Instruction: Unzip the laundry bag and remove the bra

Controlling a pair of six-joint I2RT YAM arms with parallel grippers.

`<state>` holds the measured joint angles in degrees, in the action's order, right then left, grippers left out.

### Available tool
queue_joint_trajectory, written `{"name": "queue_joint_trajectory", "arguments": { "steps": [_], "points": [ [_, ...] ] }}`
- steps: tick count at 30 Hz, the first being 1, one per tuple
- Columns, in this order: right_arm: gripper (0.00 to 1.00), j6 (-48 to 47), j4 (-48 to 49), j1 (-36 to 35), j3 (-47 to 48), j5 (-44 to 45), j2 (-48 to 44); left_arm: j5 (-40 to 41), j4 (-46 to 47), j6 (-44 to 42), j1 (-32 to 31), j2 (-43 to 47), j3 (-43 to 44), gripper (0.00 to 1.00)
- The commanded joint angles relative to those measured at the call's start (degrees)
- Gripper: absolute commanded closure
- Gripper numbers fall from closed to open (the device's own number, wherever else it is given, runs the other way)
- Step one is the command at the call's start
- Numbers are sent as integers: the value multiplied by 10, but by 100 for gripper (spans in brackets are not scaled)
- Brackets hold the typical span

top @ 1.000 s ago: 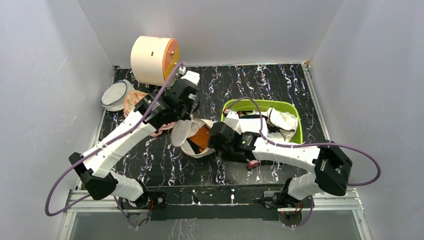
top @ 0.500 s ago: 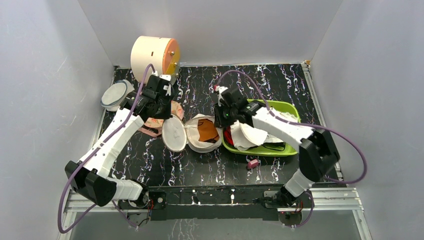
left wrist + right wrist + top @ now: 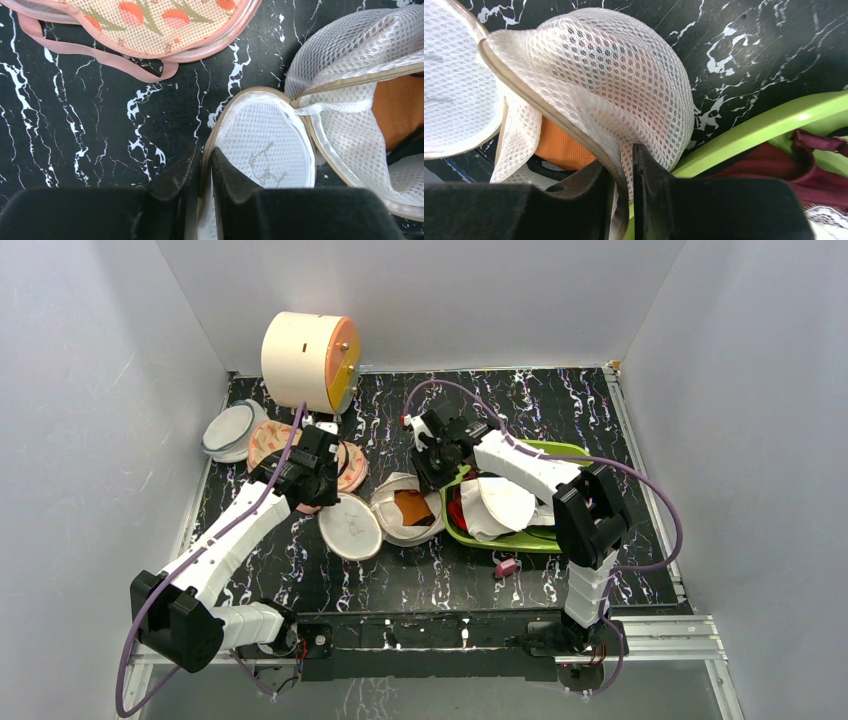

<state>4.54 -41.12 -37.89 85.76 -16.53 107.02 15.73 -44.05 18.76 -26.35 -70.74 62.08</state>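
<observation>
The white mesh laundry bag (image 3: 385, 517) lies open in two halves at the table's middle. My left gripper (image 3: 318, 480) is shut on the zipper rim of the flat left half (image 3: 270, 145). My right gripper (image 3: 432, 462) is shut on the zipper rim of the domed right half (image 3: 624, 75). The bra's orange cup (image 3: 410, 506) shows inside the opened bag, with a black strap under it. It also shows in the right wrist view (image 3: 559, 145) and at the left wrist view's right edge (image 3: 400, 107).
A pink flower-patterned pouch (image 3: 300, 455) lies behind the left gripper. A grey-rimmed white disc (image 3: 230, 430) sits at the far left. A cream and orange drum (image 3: 308, 360) stands at the back. A green bin (image 3: 560, 540) with white and maroon garments touches the bag's right side.
The left gripper has pulled its half of the bag toward the near left, spreading the bag wider. The right arm has swung back and left, holding the other half.
</observation>
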Motion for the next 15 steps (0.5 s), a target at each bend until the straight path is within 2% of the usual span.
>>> {"name": "queue_joint_trajectory", "arguments": {
  "steps": [1,3,5,9,11,15],
  "points": [
    [84,-26,-37,3,57,21,-5,44,42,-7,3,15,-7,82],
    [82,-15,-40,3,61,32,-17,48,45,-13,3,14,-3,77],
    [76,-3,-42,3,62,41,-30,41,54,-21,3,17,-2,68],
    [66,15,-59,3,62,66,-55,31,58,-26,3,25,14,45],
    [61,17,-74,3,67,77,-66,25,65,-29,3,32,22,27],
    [50,19,-95,2,75,97,-107,-73,122,-71,3,54,22,3]
  ]
}}
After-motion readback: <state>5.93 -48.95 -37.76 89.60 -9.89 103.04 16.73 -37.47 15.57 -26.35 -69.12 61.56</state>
